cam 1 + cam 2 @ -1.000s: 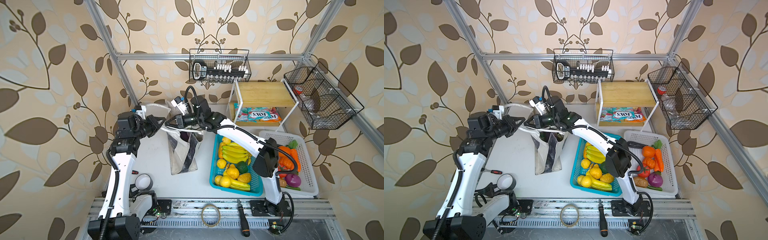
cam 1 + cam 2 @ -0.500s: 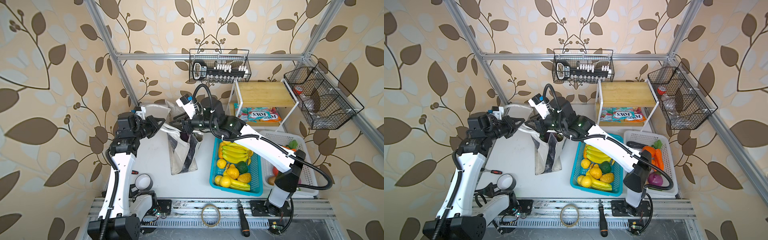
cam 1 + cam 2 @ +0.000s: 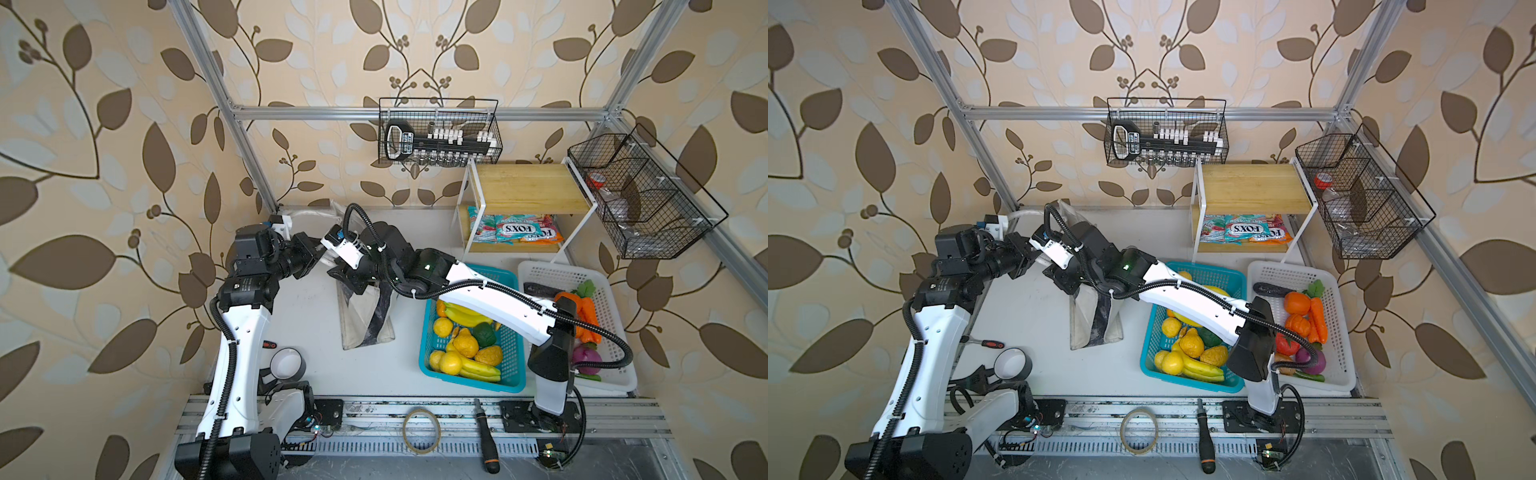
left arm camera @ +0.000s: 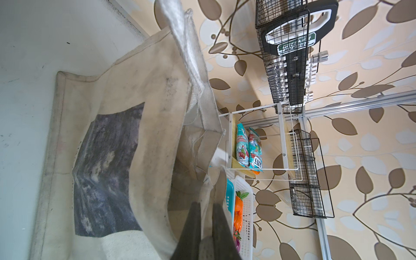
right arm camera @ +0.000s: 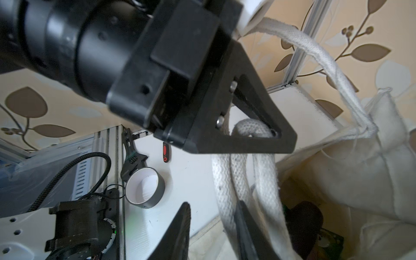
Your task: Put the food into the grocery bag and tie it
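The grocery bag (image 3: pixel 365 320) (image 3: pixel 1096 322), an off-white tote with a dark panel (image 4: pixel 105 171), stands mid-table. Over its left top edge my left gripper (image 3: pixel 321 255) (image 3: pixel 1034 254) (image 4: pixel 206 206) is shut on a white strap handle (image 5: pixel 245 127), holding it up. Just beside it, my right gripper (image 3: pixel 347 280) (image 3: pixel 1065 279) (image 5: pixel 212 204) hangs open at the bag's mouth, with another strap (image 5: pixel 225 193) lying between its fingers against one of them. Inside the bag I see food: a dark rounded piece (image 5: pixel 301 216) and a bit of green packet (image 5: pixel 331 243).
Right of the bag stands a blue basket (image 3: pixel 494 272) of yellow fruit, then a white basket (image 3: pixel 540 266) of vegetables with a long dark item (image 3: pixel 538 288). Behind them, a shelf with FOX'S packets (image 3: pixel 515 230). A tape roll (image 3: pixel 286 363) sits front left.
My right gripper has come down and nearer, to the bag's mouth beside the left gripper, and its arm has swung. The left arm has kept still, holding its strap.
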{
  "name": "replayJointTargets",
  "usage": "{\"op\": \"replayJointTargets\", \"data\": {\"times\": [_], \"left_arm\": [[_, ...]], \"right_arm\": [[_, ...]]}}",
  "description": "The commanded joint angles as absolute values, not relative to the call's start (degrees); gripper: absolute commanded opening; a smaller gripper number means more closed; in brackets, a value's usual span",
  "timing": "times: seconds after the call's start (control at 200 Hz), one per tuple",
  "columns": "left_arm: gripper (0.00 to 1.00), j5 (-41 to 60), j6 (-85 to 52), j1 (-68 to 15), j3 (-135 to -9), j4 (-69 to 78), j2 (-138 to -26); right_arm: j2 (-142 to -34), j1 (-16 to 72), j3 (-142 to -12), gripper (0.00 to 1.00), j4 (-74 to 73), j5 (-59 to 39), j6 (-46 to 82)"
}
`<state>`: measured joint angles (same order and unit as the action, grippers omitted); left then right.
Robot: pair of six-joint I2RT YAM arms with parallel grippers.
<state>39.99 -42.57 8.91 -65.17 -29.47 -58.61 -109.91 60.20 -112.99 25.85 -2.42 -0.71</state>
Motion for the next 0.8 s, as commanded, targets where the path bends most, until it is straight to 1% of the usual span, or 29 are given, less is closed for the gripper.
{"op": "replayJointTargets", "data": {"times": [0.0, 0.14, 0.205, 0.25, 0.31, 0.365, 0.445, 0.55, 0.61, 0.655, 0.72, 0.755, 0.795], "left_arm": [[0.0, 41.3, -42.5, 8.2, -67.5, -30.1, -57.6], [0.0, 42.2, -42.8, 8.2, -67.3, -30.6, -57.8], [0.0, 42.8, -43.1, 8.2, -67.1, -30.5, -58.1], [0.0, 42.7, -43.5, 8.2, -67.0, -30.5, -58.3], [0.0, 42.3, -43.5, 8.3, -67.0, -30.5, -58.5], [0.0, 42.3, -43.5, 8.3, -67.0, -30.2, -58.7], [0.0, 42.3, -43.5, 8.2, -67.1, -30.1, -58.8], [0.0, 41.9, -43.2, 8.3, -67.3, -30.5, -58.4], [0.0, 42.0, -43.2, 8.2, -67.3, -30.6, -58.0], [0.0, 41.7, -43.1, 8.2, -67.3, -30.7, -57.8], [0.0, 41.6, -42.9, 8.2, -67.1, -30.9, -57.7], [0.0, 41.6, -42.8, 8.2, -67.0, -30.9, -57.7], [0.0, 41.5, -42.7, 8.3, -66.9, -30.9, -57.7]], "right_arm": [[-111.3, 61.1, -115.5, 0.29, 27.0, 5.5, -4.7], [-112.7, 61.6, -116.5, 0.26, 27.4, 12.4, -7.1], [-112.4, 61.6, -115.2, 0.2, 26.6, 12.6, -8.1], [-112.2, 61.6, -114.7, 0.2, 26.4, 11.1, -8.8], [-111.5, 62.1, -113.3, 0.28, 25.6, 10.3, -9.1], [-110.5, 63.0, -111.4, 0.4, 24.1, 10.9, -9.4], [-109.4, 63.3, -109.3, 0.54, 22.7, 11.2, -9.1], [-109.3, 63.3, -108.9, 0.61, 21.8, 13.0, -8.7], [-110.8, 63.3, -110.9, 0.59, 22.9, 15.5, -9.3], [-112.0, 63.1, -112.8, 0.54, 24.5, 16.4, -9.4], [-111.8, 62.1, -113.0, 0.44, 25.1, 14.5, -7.8], [-111.0, 61.4, -112.0, 0.39, 24.4, 11.9, -6.8], [-109.6, 60.5, -110.4, 0.31, 23.0, 9.5, -5.4]]}}
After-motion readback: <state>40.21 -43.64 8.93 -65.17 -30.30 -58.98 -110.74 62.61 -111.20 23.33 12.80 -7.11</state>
